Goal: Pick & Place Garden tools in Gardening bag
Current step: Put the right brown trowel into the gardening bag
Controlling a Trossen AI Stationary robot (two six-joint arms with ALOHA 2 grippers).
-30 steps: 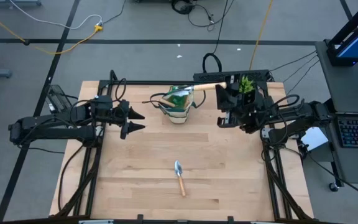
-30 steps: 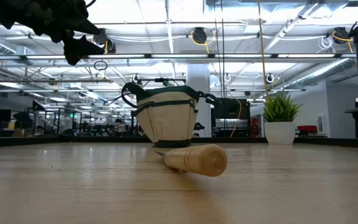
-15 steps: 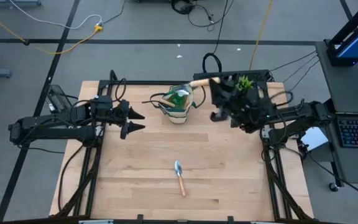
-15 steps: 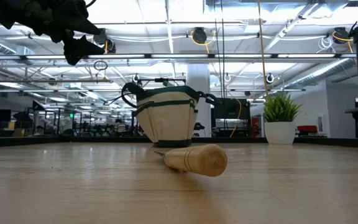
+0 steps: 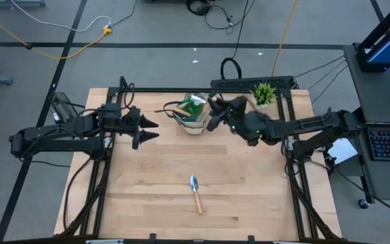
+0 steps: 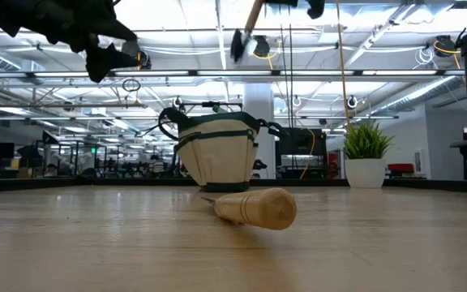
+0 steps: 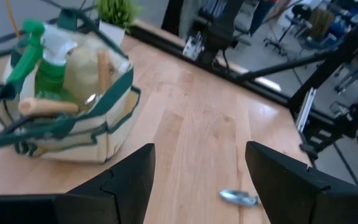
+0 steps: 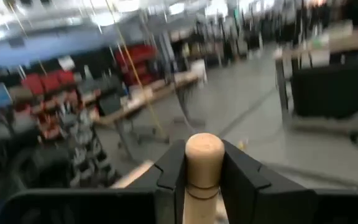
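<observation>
step: carrying a wooden-handled tool (image 8: 202, 163) to the gardening bag (image 5: 192, 116) | right gripper (image 8: 202, 180) clenched on the handle, just beside the bag's rim – left gripper (image 5: 147, 131) spread wide, empty, waiting well clear of the bag | next: tip the tool down into the bag's mouth, then let go | left over: a trowel (image 5: 196, 191) lies on the table (image 5: 249, 183), well apart from the bag

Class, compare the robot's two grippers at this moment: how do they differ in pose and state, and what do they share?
The left gripper has open fingers and holds nothing; the right gripper is shut on a wooden tool handle. The left gripper hangs off to the side of the gardening bag; the right gripper is up against the bag's other side, much closer. Both are dark, two-fingered, raised above the table and point toward the bag.
</observation>
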